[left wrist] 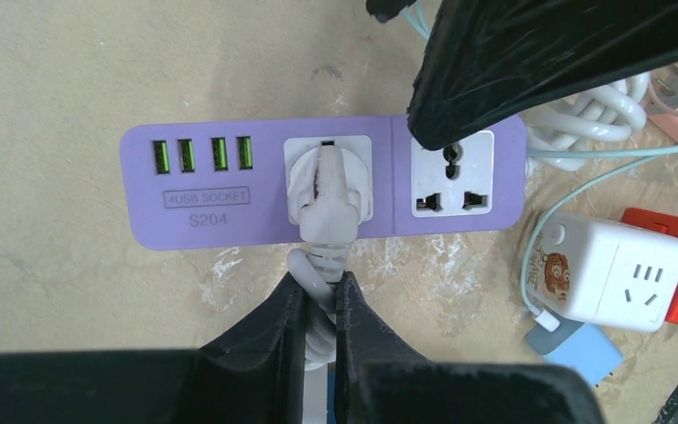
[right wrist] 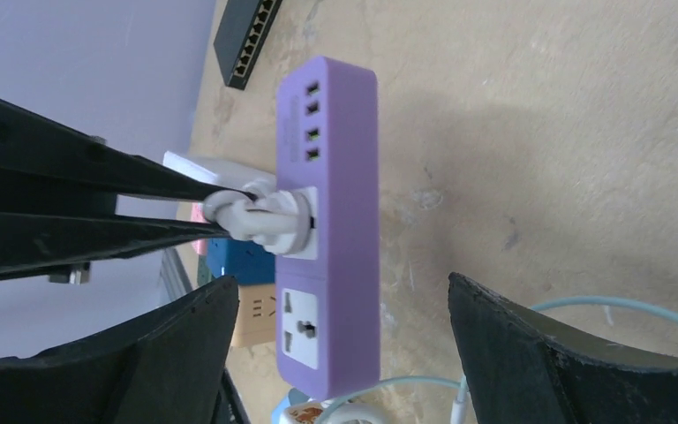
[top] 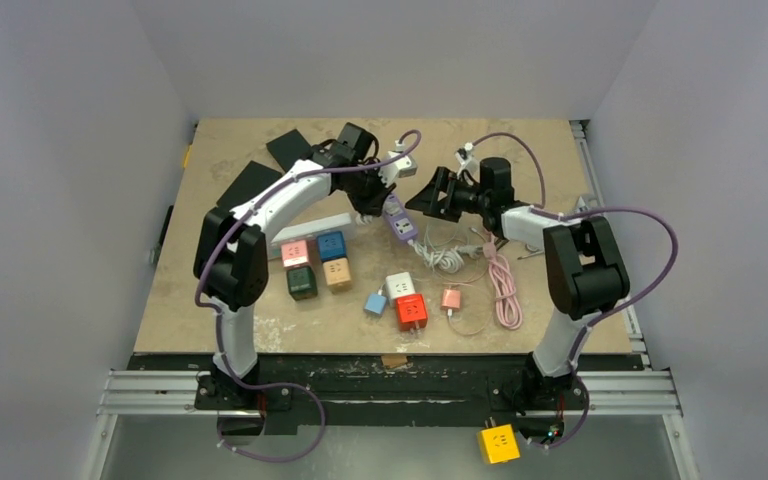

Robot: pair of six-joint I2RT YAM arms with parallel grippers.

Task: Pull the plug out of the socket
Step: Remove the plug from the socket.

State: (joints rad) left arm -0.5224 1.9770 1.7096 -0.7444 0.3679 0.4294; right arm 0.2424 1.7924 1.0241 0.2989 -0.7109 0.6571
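A purple power strip (top: 398, 219) lies at the table's middle, with a white plug (left wrist: 322, 185) seated in the socket next to its USB ports. The strip (left wrist: 221, 190) has several USB ports and one free socket. My left gripper (left wrist: 322, 287) is shut on the plug's white cable, right behind the plug's strain relief. In the right wrist view the plug (right wrist: 269, 219) sticks out of the strip (right wrist: 335, 141), with the left fingers on its cable. My right gripper (right wrist: 342, 283) is open, its jaws either side of the strip's free-socket end without touching it.
Coloured cube sockets (top: 317, 263) sit left of the strip. A white cube (left wrist: 613, 269), a red cube (top: 411, 312) and a blue adapter (top: 375, 303) lie near it. A coiled white cable (top: 445, 258) and a pink cable (top: 505, 285) lie to the right. Black boxes (top: 289, 148) are at the back left.
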